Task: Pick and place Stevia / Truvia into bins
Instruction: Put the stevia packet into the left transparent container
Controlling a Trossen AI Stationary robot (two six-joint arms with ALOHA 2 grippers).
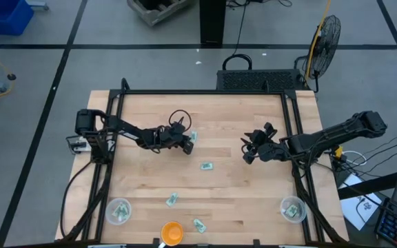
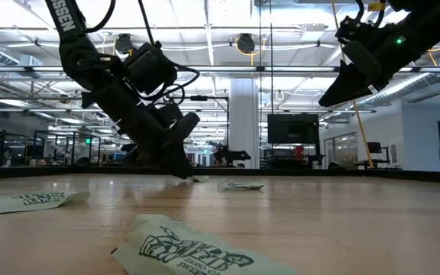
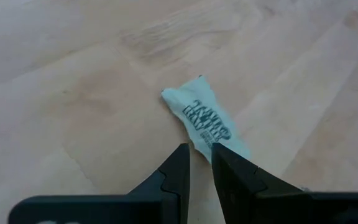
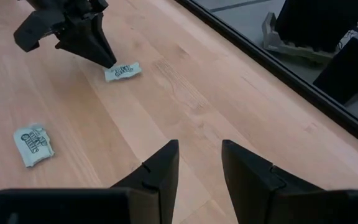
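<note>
A pale green sachet (image 3: 204,118) lies flat on the wooden table (image 1: 240,117), left of the middle. My left gripper (image 3: 201,155) slants down at its near end, the fingers a narrow gap apart, tips at the table. Another sachet (image 1: 206,166) lies toward the middle, and two more (image 1: 172,200) (image 1: 198,224) lie nearer the front edge. My right gripper (image 1: 245,153) hangs open above the table's right half with nothing between its fingers. One clear bin (image 1: 119,211) stands at the front left, the other bin (image 1: 293,209) at the front right. My left gripper comes down slanting from the table's left, in line with the sachet. One fingertip (image 3: 224,154) covers a corner of the sachet's near end (image 3: 211,140), and part of that end reaches into the gap between the fingers. I cannot tell whether the finger touches the paper. The sachet lies flat on the table.
An orange bowl (image 1: 171,232) sits at the front edge between the two bins. A black frame (image 1: 205,92) runs along the table's far, left and right sides. Bare wood lies between the two grippers and along the far half.
</note>
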